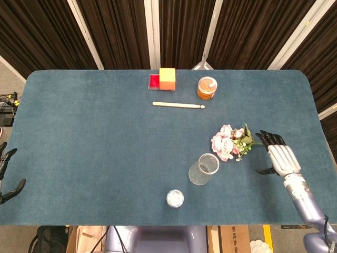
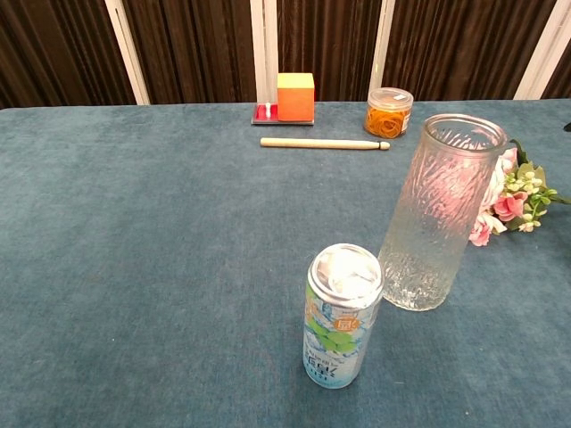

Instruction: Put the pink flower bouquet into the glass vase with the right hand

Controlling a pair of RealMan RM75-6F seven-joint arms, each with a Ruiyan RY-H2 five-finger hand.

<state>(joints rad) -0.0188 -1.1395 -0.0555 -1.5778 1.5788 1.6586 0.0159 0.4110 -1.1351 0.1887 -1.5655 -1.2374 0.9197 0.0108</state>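
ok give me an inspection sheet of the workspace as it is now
surface: blue cloth table, flat.
job's things: pink bouquet lying on its side, stem toward the right hand; glass vase upright beside it, nothing in it.
clutter: drink can upright near the vase; wooden stick; orange block on a red holder; jar.
hands: right hand open, close to the stem tip, holding nothing; left hand open at the table's edge.
cables: some on the floor at far left.
surroundings: dark curtains.
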